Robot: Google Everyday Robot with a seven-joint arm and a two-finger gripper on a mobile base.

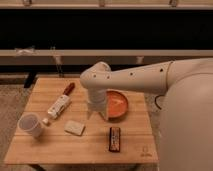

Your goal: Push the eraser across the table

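The gripper (98, 115), partly open, is hanging over the table (50, 146) while the eraser (115, 139) is lying at its 5 o'clock, near the front edge, long axis running 12-to-6.

Warm overhead light falls on the surface (50, 146); shadows are faint around the claw (98, 114) beside the bowl (121, 104); behind, darkness.

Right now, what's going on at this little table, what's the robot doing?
A robot arm reaches over the wooden table. Its gripper hangs beside the orange bowl. The black eraser lies apart from it, nearer the front edge, not yet touched, with a beige block alongside. A white tube and a cup sit further over.
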